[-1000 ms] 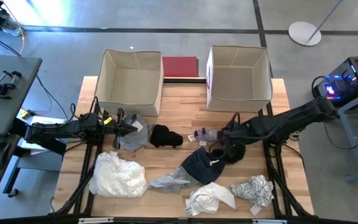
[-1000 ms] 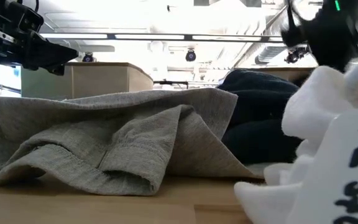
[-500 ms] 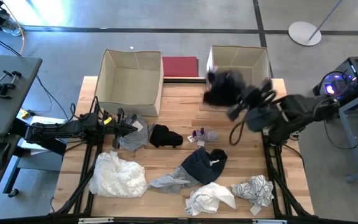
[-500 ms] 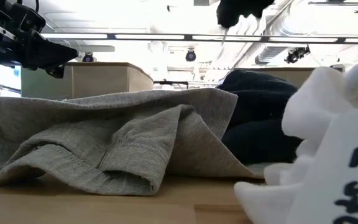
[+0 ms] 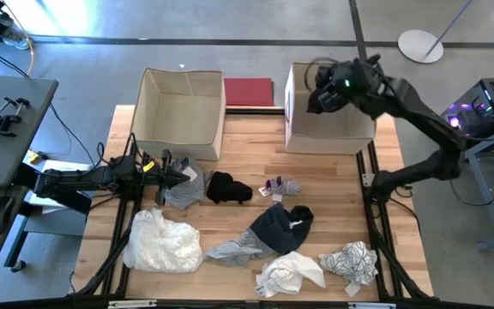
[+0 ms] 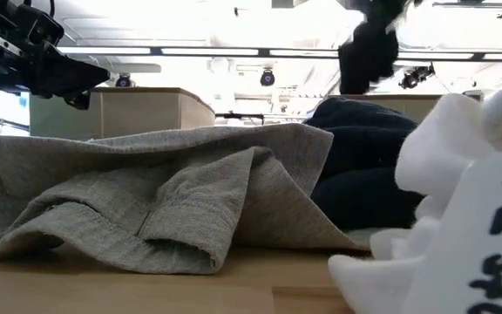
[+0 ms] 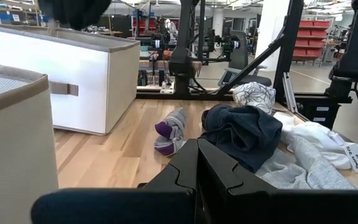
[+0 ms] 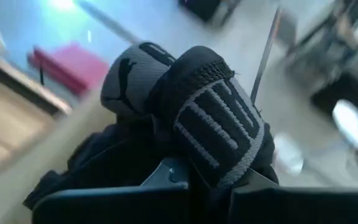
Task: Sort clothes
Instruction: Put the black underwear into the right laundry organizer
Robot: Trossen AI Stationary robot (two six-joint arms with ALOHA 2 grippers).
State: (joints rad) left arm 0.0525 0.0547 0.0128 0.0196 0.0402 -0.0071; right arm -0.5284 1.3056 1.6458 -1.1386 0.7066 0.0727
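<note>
My right gripper [image 5: 326, 93] hangs over the right beige box [image 5: 360, 129], jaws clamped on a pair of black socks [image 8: 185, 124] with grey parts, so this piece is about to go in. My left gripper [image 5: 181, 176] waits low at the table's left side beside a grey garment [image 5: 187, 187]; its fingers look closed together with nothing between them. I judge the sorting is barely begun: a black piece [image 5: 229, 187], a small purple-toed pair [image 5: 281, 184], a dark navy one [image 5: 280, 227], a big white one [image 5: 163, 241], another white one [image 5: 290, 273] and a patterned one [image 5: 351, 261] all lie on the wood. The left beige box [image 5: 181, 129] looks empty. Above the box rims the air is open; the boxes stand near the table's far edge.
</note>
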